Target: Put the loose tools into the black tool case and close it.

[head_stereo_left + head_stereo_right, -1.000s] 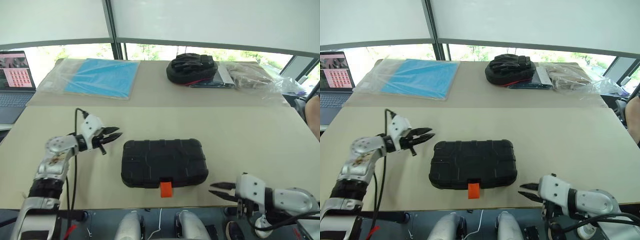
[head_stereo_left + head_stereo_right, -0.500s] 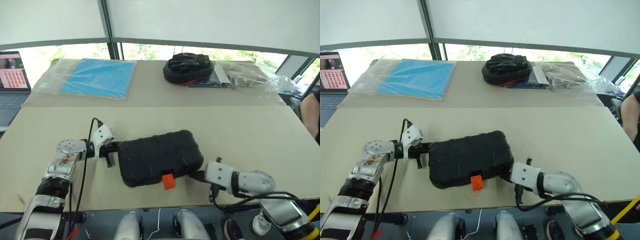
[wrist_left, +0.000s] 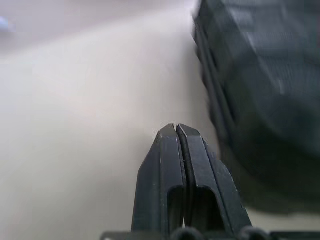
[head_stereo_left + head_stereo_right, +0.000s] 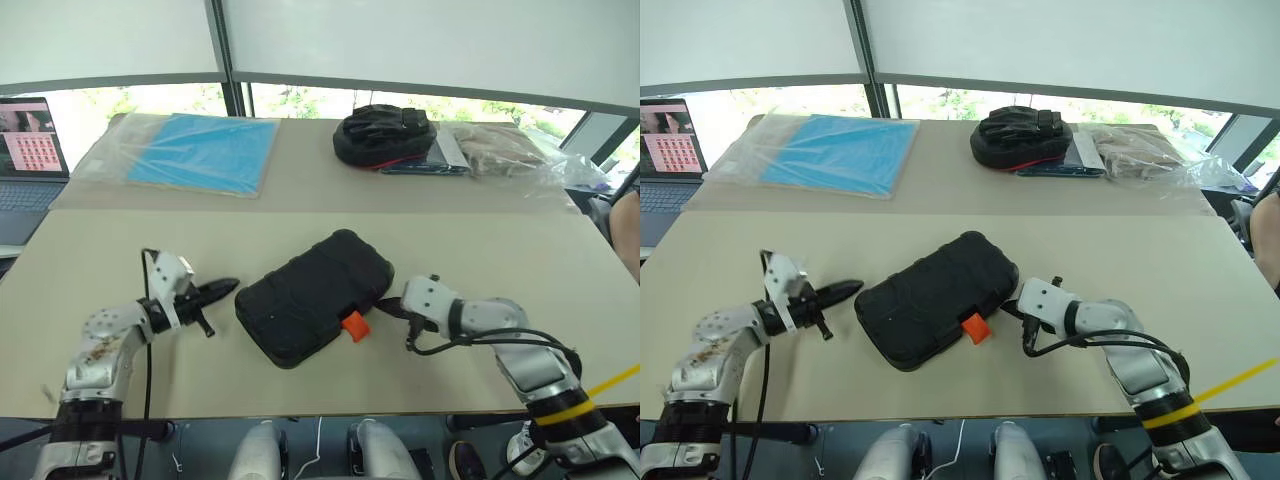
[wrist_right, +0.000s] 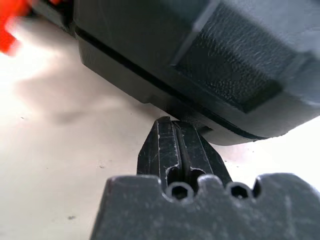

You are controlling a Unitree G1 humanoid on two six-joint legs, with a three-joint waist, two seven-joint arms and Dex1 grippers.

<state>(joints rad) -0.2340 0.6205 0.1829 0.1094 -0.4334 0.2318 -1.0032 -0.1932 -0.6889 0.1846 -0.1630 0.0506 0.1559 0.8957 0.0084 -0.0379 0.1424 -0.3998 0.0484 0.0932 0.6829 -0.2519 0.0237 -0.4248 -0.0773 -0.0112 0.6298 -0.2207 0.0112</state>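
An office-like lab: two plain beige tables (image 4: 480,250) pushed together under wide windows with white blinds (image 4: 420,45), an open grey laptop (image 4: 30,150) at ten o'clock.

The black tool case (image 4: 314,298) lies flat on the beige table (image 4: 500,250), lid shut, rounded corners and ribbed top showing. It sits skewed, one short end angled toward the far right. Its orange latch (image 4: 353,325) pokes out from the near long edge, facing front-right.
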